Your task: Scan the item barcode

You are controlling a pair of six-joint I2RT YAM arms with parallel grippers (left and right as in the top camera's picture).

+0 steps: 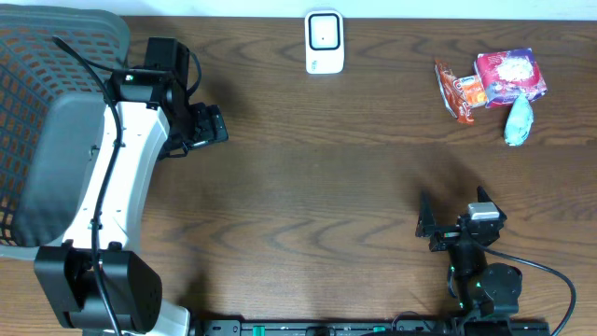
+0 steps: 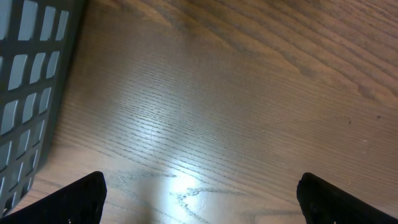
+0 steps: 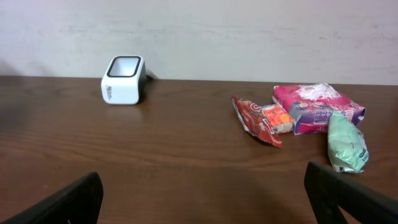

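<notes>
A white barcode scanner (image 1: 325, 41) (image 3: 124, 79) stands at the table's far edge. Four snack items lie at the far right: a red packet, a small orange packet, a pink packet (image 1: 509, 77) (image 3: 316, 107) and a pale green packet (image 1: 520, 121) (image 3: 346, 142). My right gripper (image 1: 427, 224) (image 3: 202, 190) is raised near the front right, open and empty, facing the items from a distance. My left gripper (image 1: 213, 126) (image 2: 200, 196) hovers over bare wood at the left, open, with nothing between its fingers.
A grey mesh basket (image 1: 37, 84) (image 2: 28, 81) stands at the left edge, right beside the left arm. The dark wooden table (image 1: 317, 187) stretches between the two arms. A pale wall rises behind the scanner.
</notes>
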